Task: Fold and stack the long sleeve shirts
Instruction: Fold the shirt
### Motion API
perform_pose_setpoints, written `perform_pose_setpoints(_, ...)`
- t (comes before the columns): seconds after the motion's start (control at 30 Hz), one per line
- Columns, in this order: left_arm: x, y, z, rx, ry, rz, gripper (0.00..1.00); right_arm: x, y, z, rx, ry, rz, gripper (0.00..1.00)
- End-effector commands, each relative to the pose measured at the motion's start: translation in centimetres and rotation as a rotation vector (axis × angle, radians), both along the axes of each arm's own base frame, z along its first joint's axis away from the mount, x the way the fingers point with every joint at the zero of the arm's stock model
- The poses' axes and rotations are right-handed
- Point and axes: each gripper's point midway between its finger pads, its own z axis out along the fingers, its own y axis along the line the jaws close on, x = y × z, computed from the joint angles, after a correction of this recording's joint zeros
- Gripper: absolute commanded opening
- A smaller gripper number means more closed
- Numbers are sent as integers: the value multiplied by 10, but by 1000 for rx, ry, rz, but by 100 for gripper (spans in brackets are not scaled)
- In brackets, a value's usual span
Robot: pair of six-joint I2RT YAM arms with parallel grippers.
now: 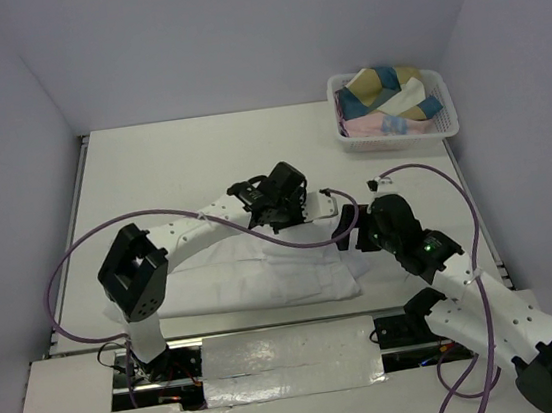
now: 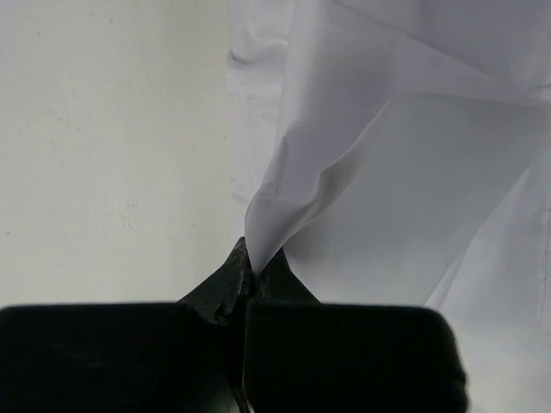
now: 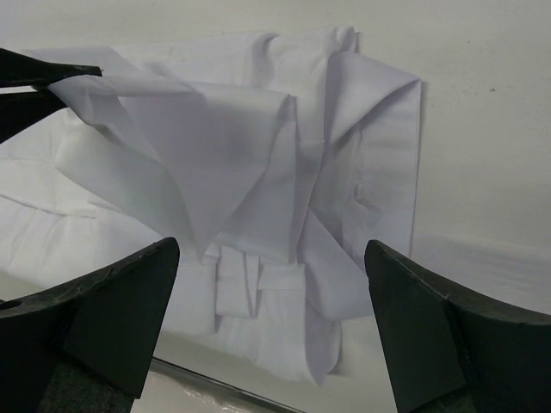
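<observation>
One white long sleeve shirt [image 1: 254, 275] lies partly folded on the table near the front edge. My left gripper [image 2: 253, 262] is shut on a corner of its cloth [image 2: 413, 172] and holds that flap lifted off the rest. From above, the left gripper [image 1: 291, 205] hangs over the shirt's far edge. My right gripper [image 3: 271, 292] is open with nothing between its fingers and faces the shirt's [image 3: 258, 155] right end, where a cuffed sleeve lies folded. In the top view the right gripper [image 1: 347, 226] sits just beside the shirt's right side.
A white lattice basket [image 1: 444, 123] stands at the back right corner, with several coloured cloths in it. The table's front edge and a metal rail run just below the shirt. Purple cables loop off both arms.
</observation>
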Motion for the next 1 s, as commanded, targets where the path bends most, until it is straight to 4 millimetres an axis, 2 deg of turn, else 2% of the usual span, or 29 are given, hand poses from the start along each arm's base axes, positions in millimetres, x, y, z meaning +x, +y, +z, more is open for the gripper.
perform_pose_setpoints(0.0, 22, -1, 11, -1, -100, 103, 5, 7, 4, 17, 30, -32, -5, 95)
perform_pose_setpoints(0.07, 31, 3, 23, 1, -133, 169, 5, 8, 5, 18, 34, -32, -2, 95)
perform_pose_setpoints(0.17, 34, 4, 34, -13, -137, 220, 4, 7, 4, 18, 31, -32, -5, 95)
perform_pose_setpoints(0.3, 38, 8, 41, -12, -139, 258, 3, 6, 2, 19, 36, -41, -12, 95)
perform_pose_setpoints(0.43, 64, 12, 47, -9, -186, 323, 1, 5, 0, 19, 40, -42, -19, 95)
perform_pose_setpoints(0.47, 72, 12, 55, -21, -207, 344, 1, 4, 0, 20, 40, -42, -18, 95)
perform_pose_setpoints(0.6, 97, 15, 68, -40, -255, 399, 0, 5, -1, 20, 32, -40, -20, 95)
perform_pose_setpoints(0.7, 100, 10, 78, -67, -265, 395, 0, 6, -1, 21, 27, -39, -19, 95)
perform_pose_setpoints(0.97, 117, 14, 91, -85, -313, 444, 0, 9, 1, 21, 11, -30, -9, 94)
